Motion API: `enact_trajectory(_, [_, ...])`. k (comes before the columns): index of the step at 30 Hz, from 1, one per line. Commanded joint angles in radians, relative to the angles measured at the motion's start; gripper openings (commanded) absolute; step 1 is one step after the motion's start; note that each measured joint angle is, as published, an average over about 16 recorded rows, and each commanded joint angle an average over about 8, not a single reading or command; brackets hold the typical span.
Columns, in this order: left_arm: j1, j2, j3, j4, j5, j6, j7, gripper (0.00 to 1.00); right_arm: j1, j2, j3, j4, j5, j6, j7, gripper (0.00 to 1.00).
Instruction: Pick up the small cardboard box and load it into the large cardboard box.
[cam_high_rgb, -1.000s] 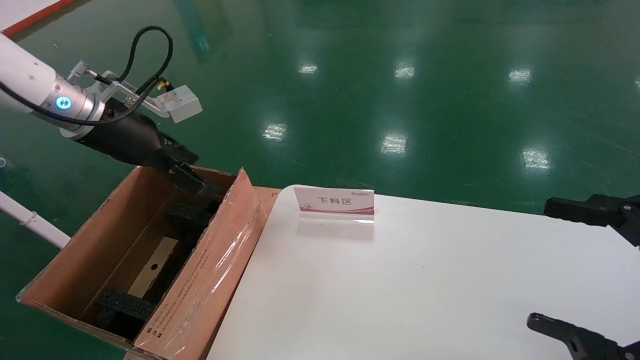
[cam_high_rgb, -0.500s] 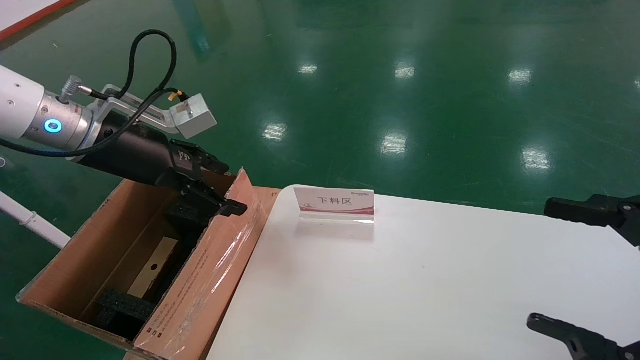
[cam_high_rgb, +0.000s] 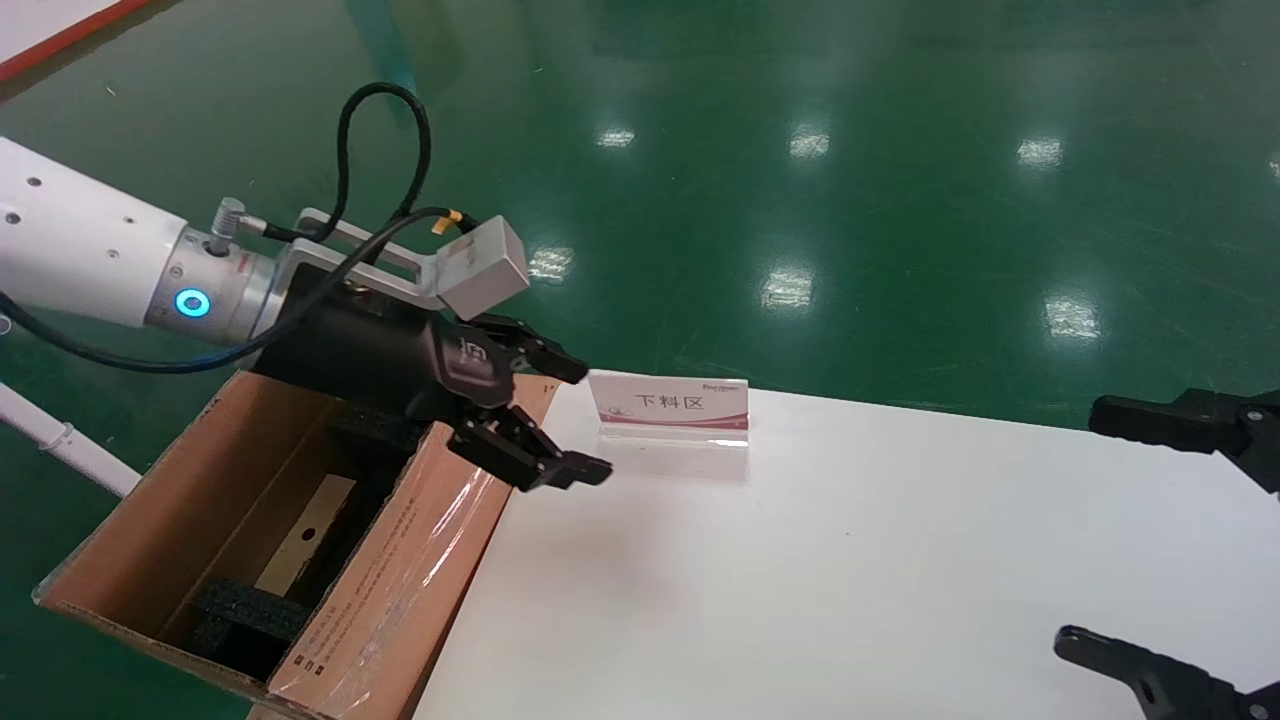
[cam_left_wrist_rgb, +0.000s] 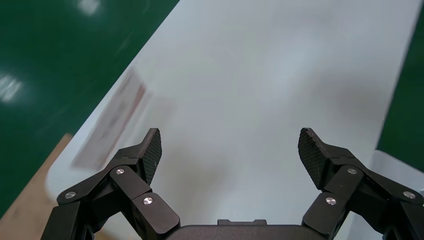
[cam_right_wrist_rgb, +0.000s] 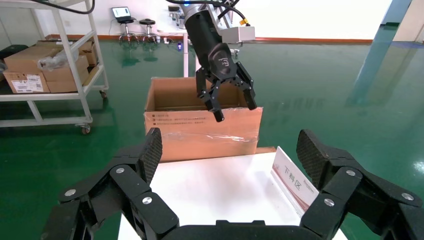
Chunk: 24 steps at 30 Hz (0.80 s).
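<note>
Small cardboard box (cam_high_rgb: 305, 533) inside large cardboard box (cam_high_rgb: 400, 560); left pincer (cam_high_rgb: 580, 420) above, empty.

My left gripper (cam_high_rgb: 578, 420) hung spread and empty over the white table's (cam_high_rgb: 850, 580) left edge, beside the large cardboard box (cam_high_rgb: 400, 560); my right gripper (cam_high_rgb: 1150, 540) idled at the right edge.

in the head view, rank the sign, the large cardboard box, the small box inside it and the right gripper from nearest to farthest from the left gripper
1. Too close to call: the large cardboard box, just under and behind the open left gripper, and the sign, just ahead on the table.
2. The small cardboard box, down inside the carton.
3. The right gripper, open at the table's far right edge.
</note>
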Motion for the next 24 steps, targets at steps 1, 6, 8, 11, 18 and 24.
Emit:
enact_trajectory(1, [0.037, 0.003, -0.044, -0.01, -0.015, 0.005, 0.016, 1.0, 0.0, 0.0, 0.0, 0.0, 0.0, 0.0, 0.0, 1.0])
enact_trajectory(6, [0.129, 0.01, -0.151, -0.036, -0.051, 0.017, 0.055, 1.0, 0.0, 0.0, 0.0, 0.0, 0.0, 0.0, 0.0, 1.0])
enact_trajectory(8, [0.166, 0.013, -0.195, -0.046, -0.065, 0.023, 0.07, 1.0, 0.0, 0.0, 0.0, 0.0, 0.0, 0.0, 0.0, 1.0])
enact_trajectory(11, [0.221, 0.017, -0.26, -0.062, -0.087, 0.03, 0.094, 1.0, 0.0, 0.0, -0.001, 0.0, 0.0, 0.0, 0.0, 1.0])
enact_trajectory(18, [0.35, 0.027, -0.412, -0.097, -0.137, 0.048, 0.148, 1.0, 0.0, 0.0, -0.001, 0.0, 0.001, 0.0, 0.0, 1.0])
enact_trajectory(24, [0.46, 0.035, -0.542, -0.128, -0.181, 0.063, 0.195, 1.0, 0.0, 0.0, -0.001, 0.0, 0.001, 0.0, -0.001, 1.0])
